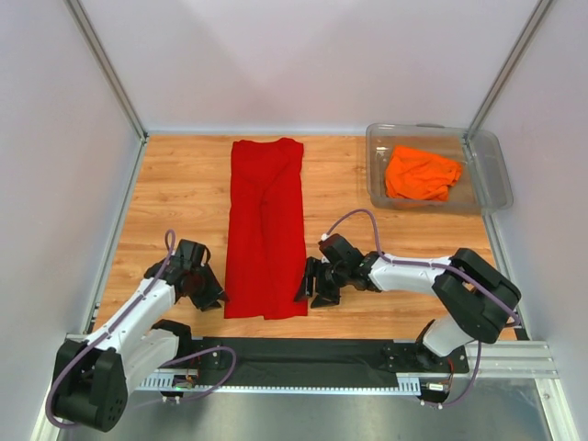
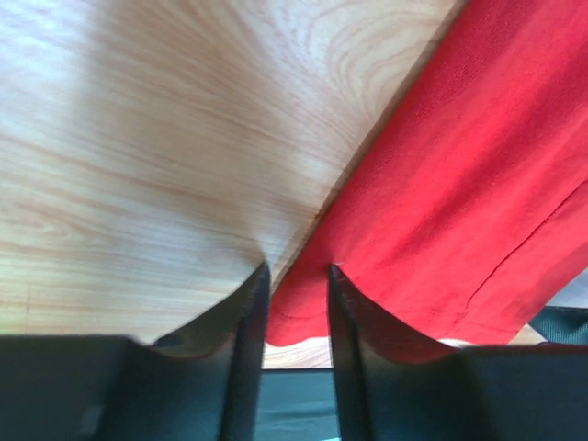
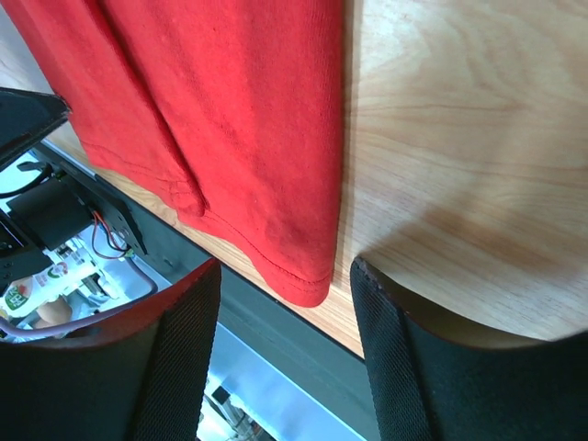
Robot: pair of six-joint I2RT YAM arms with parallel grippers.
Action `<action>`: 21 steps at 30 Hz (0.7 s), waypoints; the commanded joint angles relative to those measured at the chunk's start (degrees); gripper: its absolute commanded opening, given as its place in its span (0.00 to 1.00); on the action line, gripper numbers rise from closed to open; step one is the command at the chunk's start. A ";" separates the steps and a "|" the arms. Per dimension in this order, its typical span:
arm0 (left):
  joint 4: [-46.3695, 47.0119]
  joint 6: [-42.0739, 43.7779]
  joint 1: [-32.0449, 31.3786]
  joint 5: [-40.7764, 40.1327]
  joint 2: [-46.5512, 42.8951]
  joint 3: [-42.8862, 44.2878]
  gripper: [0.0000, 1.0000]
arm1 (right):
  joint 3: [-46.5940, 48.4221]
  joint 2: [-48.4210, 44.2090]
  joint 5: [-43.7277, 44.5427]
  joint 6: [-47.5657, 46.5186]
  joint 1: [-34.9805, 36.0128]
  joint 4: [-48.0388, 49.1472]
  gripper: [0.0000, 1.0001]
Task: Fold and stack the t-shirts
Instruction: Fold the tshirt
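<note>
Two t-shirts are in view, well apart on the wooden bench [image 1: 179, 184]. At the lower left of the overhead view the left arm [image 1: 129, 326] reaches in, and the left gripper [image 1: 207, 294] sits low just beside the near left corner of the red t-shirt [image 1: 266, 230]. In the left wrist view its fingers [image 2: 248, 322] stand apart with a narrow gap. The shirt's edge shows in that gap, and nothing is clamped.

The red t-shirt lies flat in the middle of the overhead frame. It is folded into a long narrow strip that runs from near the far wall down almost to the bench's near edge.

At its near right corner, right of centre, the right gripper [image 1: 312, 285] points towards the cloth, with the right arm [image 1: 413, 271] stretching in from the lower right. The right wrist view shows its jaws wide open. The hemmed corner of the shirt lies between the two fingers [image 3: 395, 358], touched by neither.

In the upper right of the overhead frame stands a clear plastic bin [image 1: 491, 179]. The orange t-shirt [image 1: 421, 173] lies crumpled inside it.
</note>
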 commanded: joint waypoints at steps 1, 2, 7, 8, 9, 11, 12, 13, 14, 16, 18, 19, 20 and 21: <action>3.65 1.29 -0.28 2.77 3.56 -0.17 0.37 | -0.05 2.10 4.67 0.88 0.29 -2.56 0.61; 4.53 1.29 -0.28 3.12 4.63 -0.26 0.32 | -0.23 2.28 4.84 1.24 0.38 -2.38 0.60; 4.54 1.21 -0.46 2.69 4.21 -0.35 0.20 | 0.12 3.42 4.84 2.29 0.29 -2.64 0.50; 4.28 0.60 -0.46 2.51 2.98 -0.61 0.08 | -0.05 3.59 4.67 2.82 0.38 -2.56 0.47; 4.19 0.59 -0.46 2.42 2.97 -0.70 0.05 | -0.06 3.68 4.67 2.82 0.47 -2.38 0.46; 3.31 -0.11 -0.46 2.25 1.39 -0.96 0.00 | -0.75 3.77 4.58 3.61 0.82 -1.86 0.43; 3.05 -0.02 -0.46 2.34 0.78 -1.14 0.00 | -1.19 3.95 4.49 3.79 0.82 -1.07 0.41; 2.61 -0.20 -0.46 2.34 -0.10 -1.23 0.00 | -2.33 4.03 4.23 4.22 0.91 0.77 0.26; 2.34 -0.20 -0.46 2.34 -0.54 -1.14 0.00 | -2.78 4.04 3.62 4.14 0.82 1.83 0.15; 1.47 -0.03 -0.46 3.04 -2.38 -1.05 0.00 | -3.13 3.78 1.95 2.66 0.73 3.33 0.00; 0.32 0.85 -0.46 4.17 -4.31 0.26 0.00 | -3.57 1.59 1.42 1.60 0.82 2.28 0.00; -0.38 1.29 -0.46 4.36 -6.41 1.14 0.00 | -3.66 -2.43 1.50 1.07 0.73 1.58 0.00; -1.78 1.99 -0.46 4.36 -7.30 2.19 0.00 | -3.31 -4.38 2.55 -0.50 0.56 -0.86 0.00; -2.14 2.17 -0.46 4.36 -7.92 4.46 0.00 | -1.83 -6.23 2.73 -1.39 0.21 -1.93 0.00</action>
